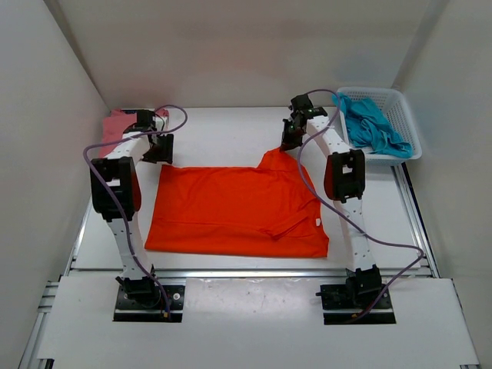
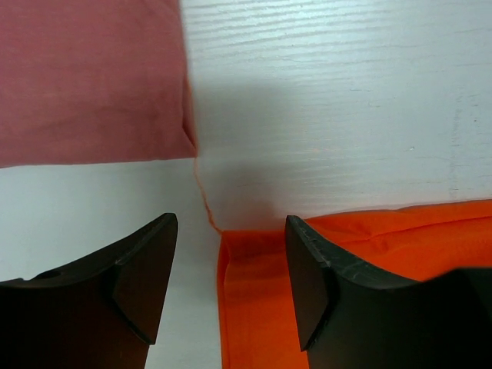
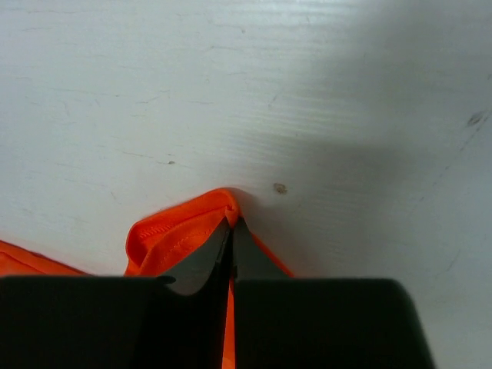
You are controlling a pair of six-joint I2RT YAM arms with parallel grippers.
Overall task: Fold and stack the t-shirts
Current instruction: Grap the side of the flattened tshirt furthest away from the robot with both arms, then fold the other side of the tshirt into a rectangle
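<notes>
The orange t-shirt [image 1: 231, 207] lies spread flat in the middle of the table. My right gripper [image 1: 290, 141] is shut on its far right corner and lifts that corner [image 3: 192, 231] into a peak. My left gripper [image 1: 160, 151] is open above the shirt's far left corner [image 2: 254, 269], the cloth lying between its fingers. The folded pink t-shirt [image 1: 119, 127] lies at the far left, also in the left wrist view [image 2: 92, 77]. The teal t-shirt [image 1: 373, 123] lies crumpled in the basket.
A white lattice basket [image 1: 403, 115] stands at the far right corner. White walls close in the table on three sides. A metal rail [image 1: 415, 207] runs along the right edge.
</notes>
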